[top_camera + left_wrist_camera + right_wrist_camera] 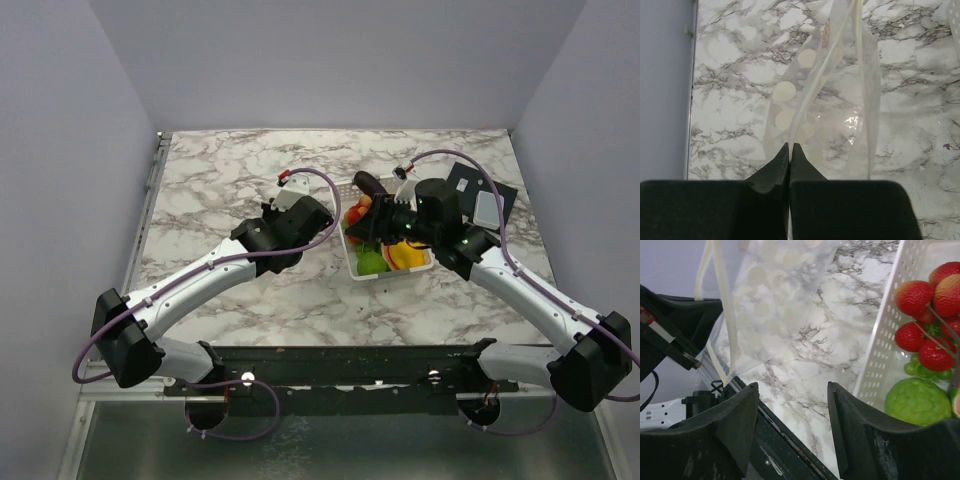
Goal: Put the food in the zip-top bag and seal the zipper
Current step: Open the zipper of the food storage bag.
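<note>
Zip-top bag: clear, white-dotted | left gripper: pinching its edge | right gripper: wide, empty

Marble table, white basket
We see the perforated basket mid-table, black panels just to its right.

Left arm reaches in from the lower left toward frame centre, the left gripper with fingers pressed tight together, pinching an edge of the zip-top bag. Right arm angles up from the lower right, the right gripper with fingers spread apart, nothing between them.
</note>
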You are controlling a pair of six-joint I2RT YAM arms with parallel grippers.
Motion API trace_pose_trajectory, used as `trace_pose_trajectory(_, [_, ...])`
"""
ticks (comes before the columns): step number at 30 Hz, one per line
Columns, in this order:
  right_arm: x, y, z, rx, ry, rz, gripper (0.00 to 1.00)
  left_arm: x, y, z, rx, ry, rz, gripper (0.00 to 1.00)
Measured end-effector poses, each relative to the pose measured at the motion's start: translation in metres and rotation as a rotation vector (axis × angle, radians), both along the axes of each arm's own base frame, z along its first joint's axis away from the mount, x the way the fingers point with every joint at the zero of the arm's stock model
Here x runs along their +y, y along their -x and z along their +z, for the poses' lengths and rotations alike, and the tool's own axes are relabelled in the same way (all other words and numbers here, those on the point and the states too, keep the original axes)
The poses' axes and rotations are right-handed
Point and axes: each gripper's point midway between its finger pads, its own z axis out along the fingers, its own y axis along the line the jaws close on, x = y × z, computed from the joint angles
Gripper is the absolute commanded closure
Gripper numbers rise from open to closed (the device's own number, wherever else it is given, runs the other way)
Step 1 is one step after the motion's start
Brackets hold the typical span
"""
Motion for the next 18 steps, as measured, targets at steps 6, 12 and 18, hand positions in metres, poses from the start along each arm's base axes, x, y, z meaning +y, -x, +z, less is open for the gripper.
trace_pose_trajectory(6, [0.024, 0.016, 0.006, 0.009, -0.079, 0.043, 0.33, -0.015, -0.001, -0.007, 0.021, 0.068, -0.026, 1.0])
trace_pose_trajectory(12, [0.048, 0.027, 0.016, -0.001, -0.135, 0.083, 0.32, -0.025, -0.001, -0.01, 0.035, 0.12, -0.044, 1.0])
trace_pose_trajectory(18, [0.068, 0.024, -0.001, 0.038, -0.136, 0.073, 0.31, -0.03, 0.0, -0.011, 0.045, 0.146, -0.054, 1.0])
